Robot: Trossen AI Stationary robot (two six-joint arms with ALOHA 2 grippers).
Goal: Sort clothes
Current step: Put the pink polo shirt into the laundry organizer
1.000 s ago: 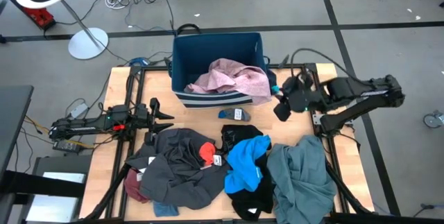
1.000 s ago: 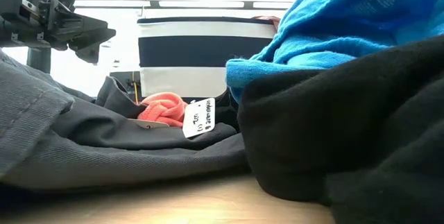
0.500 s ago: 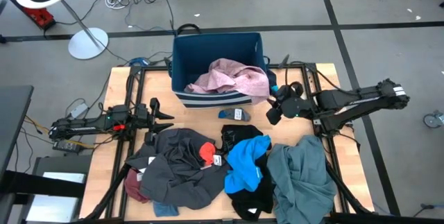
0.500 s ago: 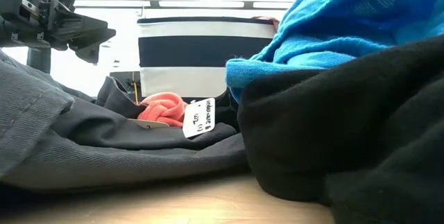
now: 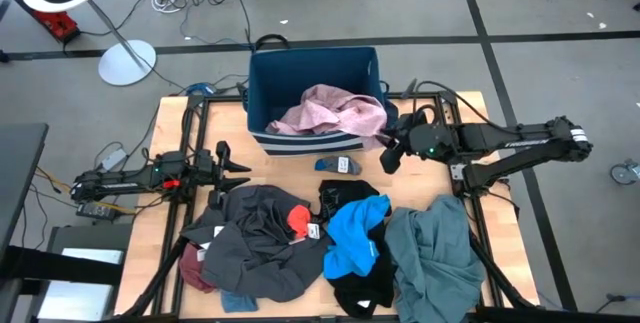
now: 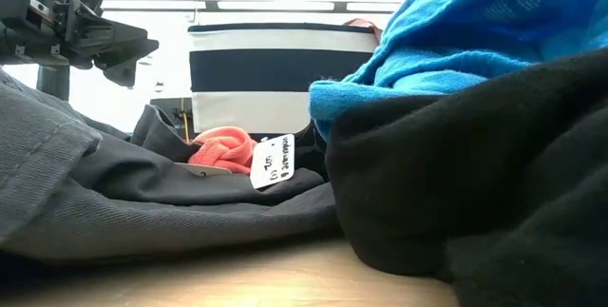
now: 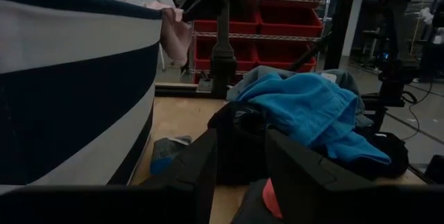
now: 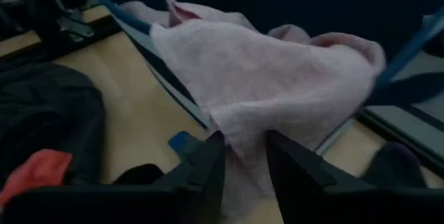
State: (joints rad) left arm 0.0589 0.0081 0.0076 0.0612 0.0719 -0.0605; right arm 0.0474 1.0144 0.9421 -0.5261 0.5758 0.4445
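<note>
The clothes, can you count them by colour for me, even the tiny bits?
Pink: 1, the pink garment draped over the bin's rim
Bright blue: 1
Teal-grey: 1
Dark grey: 1
Black: 1
Maroon: 1
Small red piece: 1
Small blue pieces: 2
Total: 9 that show; more may hide underneath.

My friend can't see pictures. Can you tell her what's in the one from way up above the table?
The right gripper reaches the pink garment draped over the navy striped bin. The left gripper waits at the table's left. In front lie dark grey, bright blue and teal-grey clothes.
</note>
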